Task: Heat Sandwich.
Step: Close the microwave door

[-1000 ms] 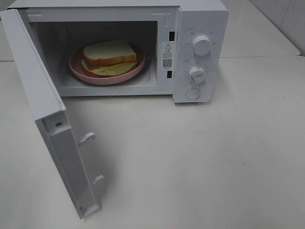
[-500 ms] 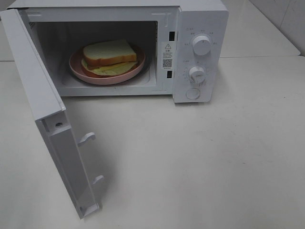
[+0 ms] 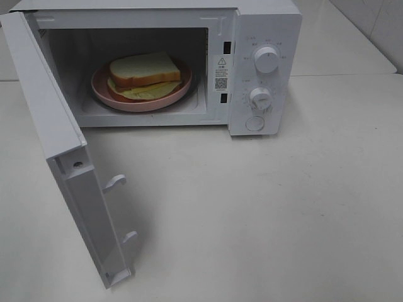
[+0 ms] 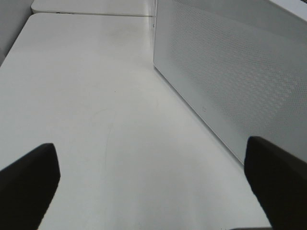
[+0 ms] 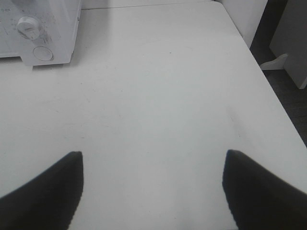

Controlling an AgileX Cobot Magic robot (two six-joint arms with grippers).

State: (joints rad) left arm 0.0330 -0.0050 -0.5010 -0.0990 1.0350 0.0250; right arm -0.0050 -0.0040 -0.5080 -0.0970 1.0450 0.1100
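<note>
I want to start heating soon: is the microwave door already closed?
No, the microwave door stands swung wide open, showing the sandwich on its pink plate inside.

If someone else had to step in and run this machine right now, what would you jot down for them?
Left gripper: open, empty, above the table.
Right gripper: open, empty, also above the table.
Sandwich: on the pink plate inside the microwave, whose door stands wide open.
Done: sandwich loaded.
Left: shut the door, then probably set the knobs to heat.
</note>
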